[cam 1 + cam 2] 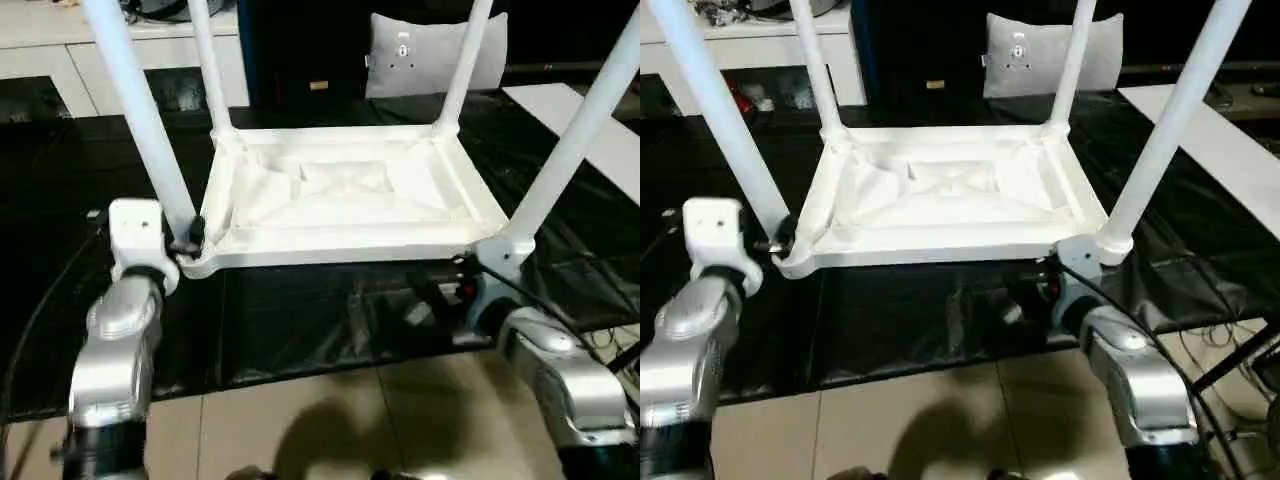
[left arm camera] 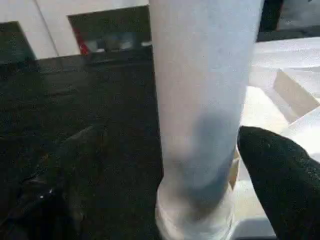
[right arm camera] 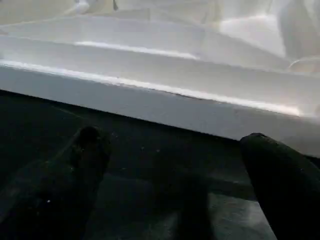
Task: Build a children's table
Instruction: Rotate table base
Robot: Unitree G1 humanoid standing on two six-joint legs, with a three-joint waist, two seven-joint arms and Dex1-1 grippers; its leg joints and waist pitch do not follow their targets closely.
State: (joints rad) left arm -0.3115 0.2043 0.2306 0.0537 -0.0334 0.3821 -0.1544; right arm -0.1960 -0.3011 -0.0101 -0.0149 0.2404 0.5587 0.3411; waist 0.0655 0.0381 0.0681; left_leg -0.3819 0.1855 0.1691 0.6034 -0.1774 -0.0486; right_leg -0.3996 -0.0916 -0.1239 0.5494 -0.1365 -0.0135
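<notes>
Grey cushion [image 1: 435, 55], blk floor sheet [image 1: 300, 330]

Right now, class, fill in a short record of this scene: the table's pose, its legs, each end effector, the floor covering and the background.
table top: upside down, ribbed underside up, on the black sheet
legs: four fitted in the corner sockets, pointing up; near-left leg, near-right leg
left end effector: open, fingers either side of the near-left leg's base
right end effector: open, facing the table's near edge at the near-right corner, holding nothing
background: grey cushion behind the table
</notes>
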